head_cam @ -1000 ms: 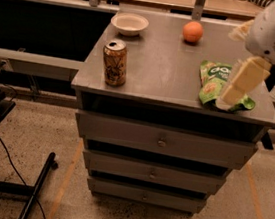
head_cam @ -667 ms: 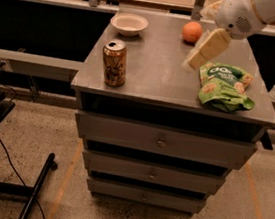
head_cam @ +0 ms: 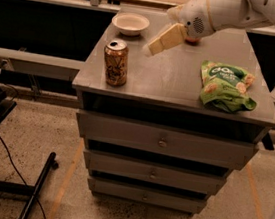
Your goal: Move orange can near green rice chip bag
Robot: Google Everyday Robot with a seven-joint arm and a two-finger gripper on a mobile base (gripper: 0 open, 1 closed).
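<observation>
- Nearest us is the grey drawer cabinet [head_cam: 162,142]. Everything the task needs sits on its flat top.
- The orange can [head_cam: 116,62] stands upright at about 8 o'clock on that top, close to the front-left edge. Its silver lid faces up, and nothing touches it.
- The green rice chip bag [head_cam: 225,85] lies flat at about 4 o'clock, well apart from the can, with bare surface between them.
- The gripper [head_cam: 159,43] hangs above the top toward 11 o'clock of centre, up and to the right of the can. It holds nothing, and it is wide open.
- Farthest back, at 11 o'clock, rests a white bowl [head_cam: 130,23].
- We judge the can light, rigid and smooth, so it may slip or dent if squeezed hard. We would grip it across the middle of its body, jaws level, to keep it from tipping.
- The bag looks soft and easy to shove, so we would set the can down just beside it, not against it.
</observation>
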